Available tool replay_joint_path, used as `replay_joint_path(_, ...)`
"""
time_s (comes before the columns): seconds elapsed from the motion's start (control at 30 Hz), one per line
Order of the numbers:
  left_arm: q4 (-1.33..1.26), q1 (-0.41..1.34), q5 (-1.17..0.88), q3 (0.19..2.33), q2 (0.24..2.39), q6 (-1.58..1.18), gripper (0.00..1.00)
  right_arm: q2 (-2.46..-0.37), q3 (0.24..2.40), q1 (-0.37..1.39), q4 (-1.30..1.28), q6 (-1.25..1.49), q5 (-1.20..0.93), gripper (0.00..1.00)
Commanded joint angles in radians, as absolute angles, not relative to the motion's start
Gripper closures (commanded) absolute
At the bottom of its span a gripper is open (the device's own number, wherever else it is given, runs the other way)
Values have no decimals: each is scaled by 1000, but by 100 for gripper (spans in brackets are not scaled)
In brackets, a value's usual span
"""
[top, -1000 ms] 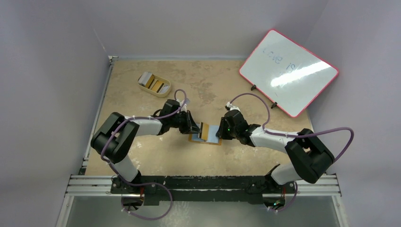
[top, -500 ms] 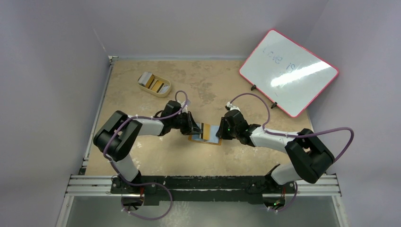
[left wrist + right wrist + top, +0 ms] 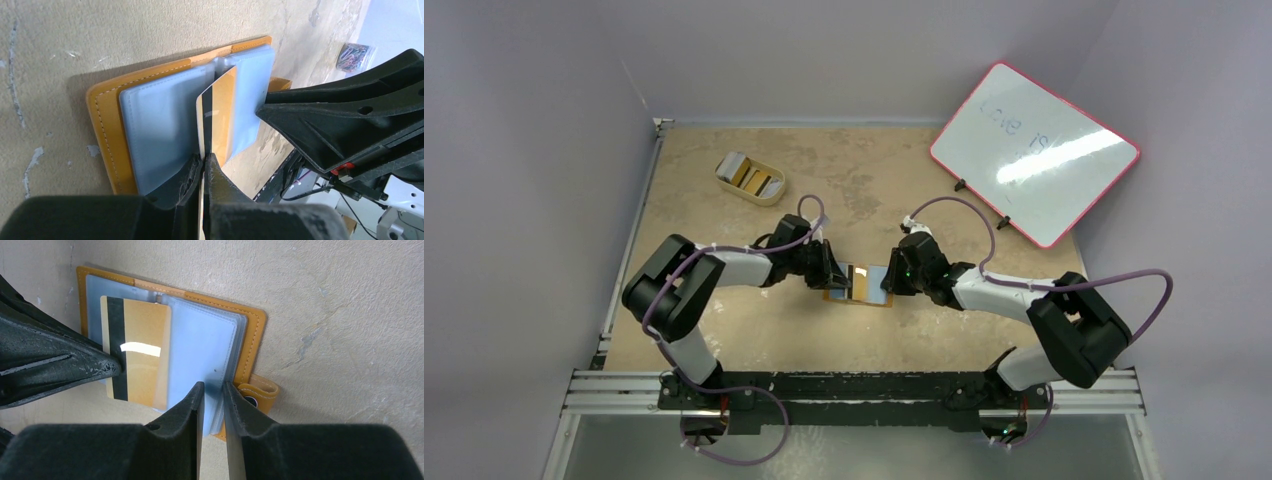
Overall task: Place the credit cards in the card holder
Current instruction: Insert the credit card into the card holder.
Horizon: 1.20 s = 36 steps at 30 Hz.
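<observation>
The card holder (image 3: 859,300) is lying open and flat on the beige table (image 3: 874,180), midway between the two arms, its orange-tan stitched cover (image 3: 102,130) facing down and its pale blue sleeves (image 3: 200,345) facing up. The left gripper (image 3: 204,162) is pinching a gold-brown card (image 3: 224,117) with its jaws closed tight on one long edge. The card is leaning at a low slant over the fold of the holder, its black magnetic stripe (image 3: 117,350) showing in the right wrist view. The right gripper (image 3: 214,387) is resting on the holder's other half, its jaws drawn almost together with the edge of the sleeves between them, just beside the orange snap tab (image 3: 260,392). At the far left a cream oval tray (image 3: 724,178) is holding more credit cards (image 3: 749,177), well apart from the holder. A pink-framed whiteboard (image 3: 1034,150) is leaning at the far right, its faint handwriting reading "Love is".
</observation>
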<state>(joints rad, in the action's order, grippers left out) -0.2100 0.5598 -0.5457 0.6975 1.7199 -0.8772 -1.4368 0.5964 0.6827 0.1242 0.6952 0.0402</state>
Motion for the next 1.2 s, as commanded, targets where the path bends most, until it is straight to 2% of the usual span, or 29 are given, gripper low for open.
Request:
replay_joint_path(0.0, -104, 572, -526, 725, 1711, -792, 100, -1419, 624, 686, 71, 672, 72, 76)
replay_joint_path(0.13, -119, 573, -534, 750, 1725, -799, 100, -1411, 634, 686, 65, 670, 62, 75)
replay_joint_path(0.4, -153, 586, -513, 774, 1756, -843, 100, -1296, 582, 686, 101, 728, 22, 68)
replay_joint_path(0.63, -146, 615, -500, 811, 1795, -849, 100, -1294, 605, 682, 35, 724, 104, 64)
replay_joint_path(0.77, -149, 620, -480, 827, 1770, -849, 88, -1267, 592, 672, 12, 747, 157, 64)
replay_joint_path(0.9, -133, 620, -439, 842, 1746, -843, 77, -1225, 585, 658, -26, 755, 185, 52)
replay_joint_path(1.17, -127, 634, -418, 853, 1770, -850, 76, -1177, 615, 651, -150, 796, 216, 44)
